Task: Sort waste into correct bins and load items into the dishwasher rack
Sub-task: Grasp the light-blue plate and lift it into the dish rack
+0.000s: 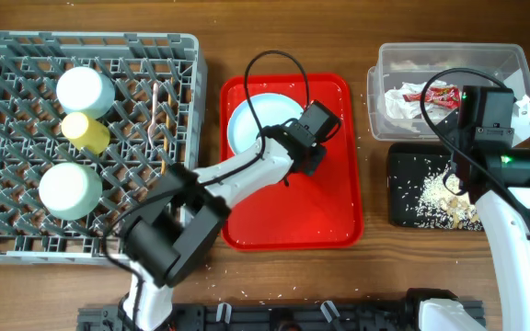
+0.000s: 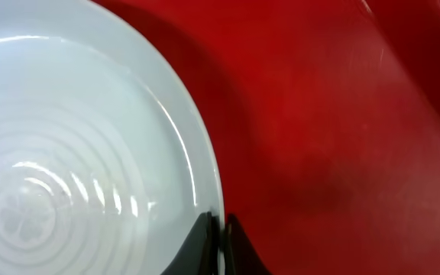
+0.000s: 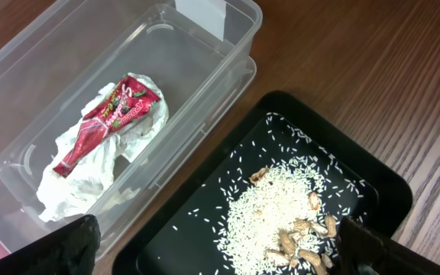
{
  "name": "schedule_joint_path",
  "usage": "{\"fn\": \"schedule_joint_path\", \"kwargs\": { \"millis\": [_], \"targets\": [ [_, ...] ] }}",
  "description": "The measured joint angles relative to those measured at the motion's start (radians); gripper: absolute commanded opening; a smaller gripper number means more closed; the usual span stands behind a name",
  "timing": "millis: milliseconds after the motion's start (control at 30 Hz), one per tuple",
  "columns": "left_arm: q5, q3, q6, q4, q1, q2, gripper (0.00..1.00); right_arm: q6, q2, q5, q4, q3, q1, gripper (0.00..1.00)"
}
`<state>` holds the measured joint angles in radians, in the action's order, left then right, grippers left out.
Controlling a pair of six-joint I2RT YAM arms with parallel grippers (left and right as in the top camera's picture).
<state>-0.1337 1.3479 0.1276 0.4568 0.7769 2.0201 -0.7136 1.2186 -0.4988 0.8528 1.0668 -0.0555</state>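
Observation:
A pale blue plate (image 1: 256, 124) (image 2: 67, 153) lies on the red tray (image 1: 329, 211) (image 2: 342, 114). My left gripper (image 1: 304, 152) (image 2: 221, 241) is shut on the plate's right rim, one finger on top and one at the outer edge. In the clear tub (image 1: 449, 55) (image 3: 21, 69) lie the red-and-white wrapper (image 1: 435, 94) (image 3: 113, 118) and the white napkin (image 1: 403, 103) (image 3: 75, 176). Rice scraps (image 1: 435, 198) (image 3: 281, 206) and some peanut shells (image 3: 296, 241) cover the black tray (image 1: 403, 202) (image 3: 373, 183). My right gripper (image 1: 458, 179) (image 3: 220, 252) hangs open above that tray, holding nothing.
The grey dishwasher rack (image 1: 7, 230) at the left holds a mint-green bowl (image 1: 83, 89), a yellow cup (image 1: 86, 131), a second mint-green piece (image 1: 67, 188) and a thin utensil (image 1: 159, 106). Rice grains are scattered on the wooden table around both bins.

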Motion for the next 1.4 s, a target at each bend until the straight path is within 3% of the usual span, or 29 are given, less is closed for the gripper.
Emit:
{"fn": "schedule_joint_path", "kwargs": {
  "millis": [200,300,400,633,733,900,1133,1200,1233,1267,1300,1333,1400],
  "targets": [
    [0.128,-0.001,0.113,0.089,-0.051,-0.34,0.04,0.0,0.0,0.0,0.0,0.0,0.0,1.0],
    [0.251,0.0,0.126,0.122,-0.191,-0.537,0.04,0.0,0.0,0.0,0.0,0.0,0.0,1.0],
    [0.369,0.0,0.132,0.146,-0.365,-0.616,0.04,0.0,0.0,0.0,0.0,0.0,0.0,1.0],
    [0.809,0.0,0.136,0.15,-0.777,-0.624,0.04,0.0,0.0,0.0,0.0,0.0,0.0,1.0],
    [0.994,0.0,0.138,0.15,-0.883,-0.603,0.04,0.0,0.0,0.0,0.0,0.0,0.0,1.0],
    [1.199,0.0,0.141,0.129,-0.931,-0.466,0.04,0.0,0.0,0.0,0.0,0.0,0.0,1.0],
    [1.262,0.0,0.142,0.075,-1.03,-0.374,0.04,0.0,0.0,0.0,0.0,0.0,0.0,0.99],
    [1.262,0.0,0.142,0.079,-1.042,-0.374,0.34,0.0,0.0,0.0,0.0,0.0,0.0,1.0],
    [1.264,0.0,0.145,0.078,-1.041,-0.374,0.23,0.0,0.0,0.0,0.0,0.0,0.0,1.0],
    [1.268,0.0,0.146,0.08,-1.041,-0.374,0.22,0.0,0.0,0.0,0.0,0.0,0.0,1.0],
    [1.27,-0.001,0.146,0.081,-1.041,-0.374,0.25,0.0,0.0,0.0,0.0,0.0,0.0,1.0],
    [1.27,-0.001,0.148,0.081,-1.041,-0.374,0.34,0.0,0.0,0.0,0.0,0.0,0.0,1.0],
    [1.273,-0.001,0.146,0.086,-1.041,-0.374,0.33,0.0,0.0,0.0,0.0,0.0,0.0,1.0]
  ]
}}
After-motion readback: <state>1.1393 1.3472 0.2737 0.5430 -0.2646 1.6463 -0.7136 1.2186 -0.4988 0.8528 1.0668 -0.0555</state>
